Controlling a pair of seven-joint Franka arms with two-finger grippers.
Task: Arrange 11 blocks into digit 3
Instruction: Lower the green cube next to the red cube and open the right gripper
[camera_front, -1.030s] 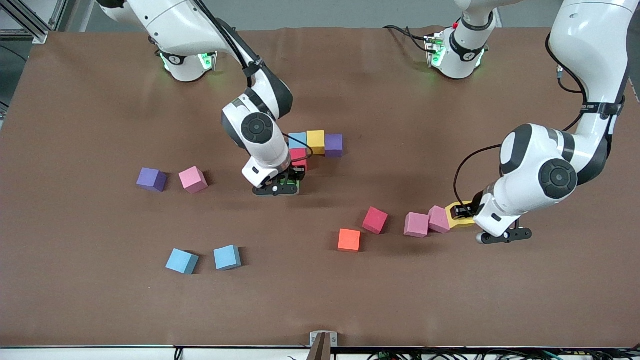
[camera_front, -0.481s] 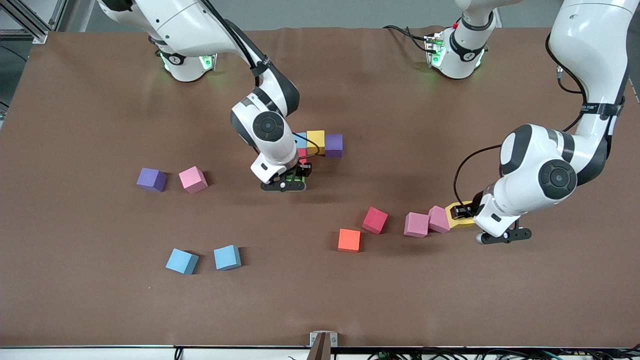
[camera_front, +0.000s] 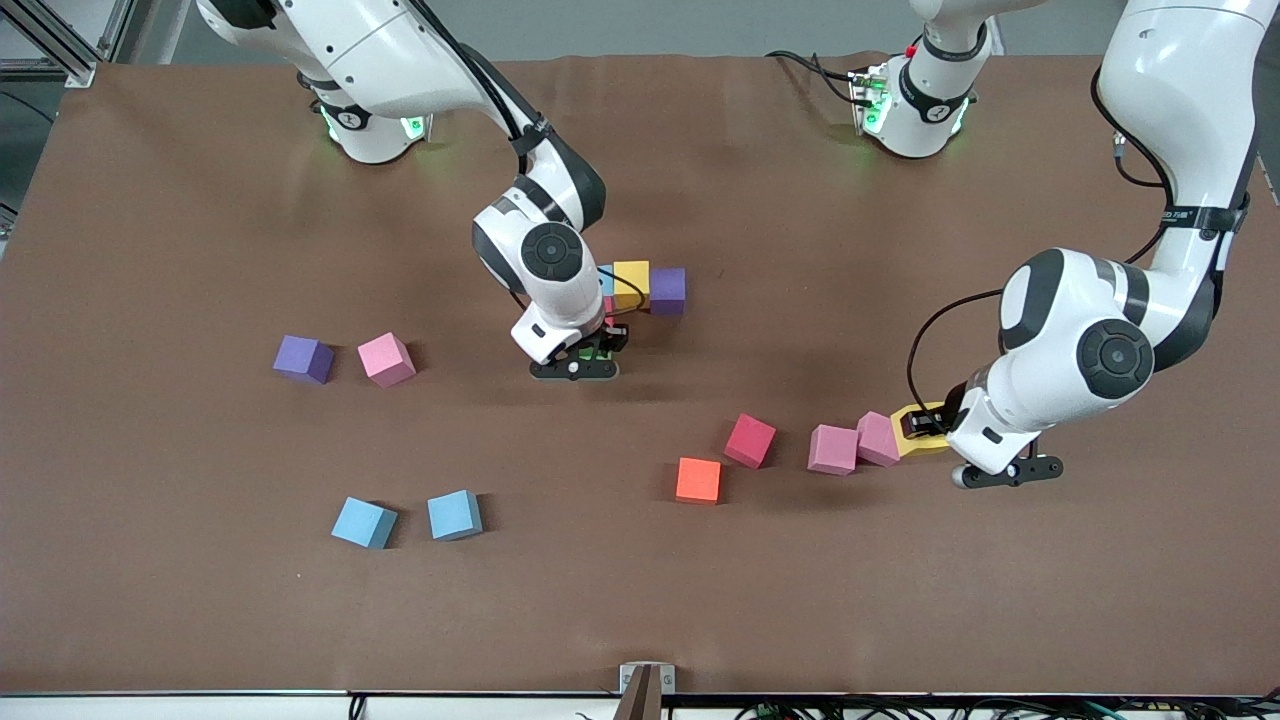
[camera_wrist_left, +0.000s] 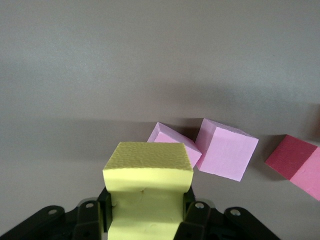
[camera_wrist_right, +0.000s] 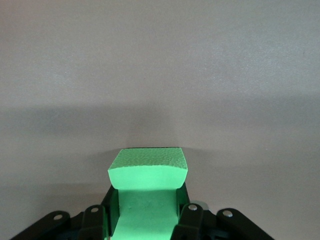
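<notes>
We can't read any brand or label on the blocks; there's small dark lettering on the left arm's forearm in the front view, too tiny to make out.

Right gripper (camera_front: 592, 352) is clamped on the green block (camera_wrist_right: 148, 195), foam bulging between the fingers (camera_wrist_right: 189, 222). It sits low just beside the started digit 3 (camera_front: 645, 288), on its camera side. We see a yellow block (camera_front: 631, 283) and purple block (camera_front: 668, 290) touching in a row there, with slivers of light blue and red next to them, mostly hidden by the wrist, so we can't say whether green touches them.

Left gripper (camera_front: 935, 425) is squeezed on another yellow block (camera_wrist_left: 146, 192) toward the left arm's end of the table. Just beside it are two pink blocks (camera_wrist_left: 227, 148), touching each other; whether yellow touches the closer pink one is hard to tell.

Loose ones: red block (camera_front: 750, 440) and orange block (camera_front: 698, 480) near the pinks, two light blue blocks (camera_front: 455, 515) nearest the camera, plus a purple block (camera_front: 303, 358) and pink block (camera_front: 386, 359) toward the right arm's end.
</notes>
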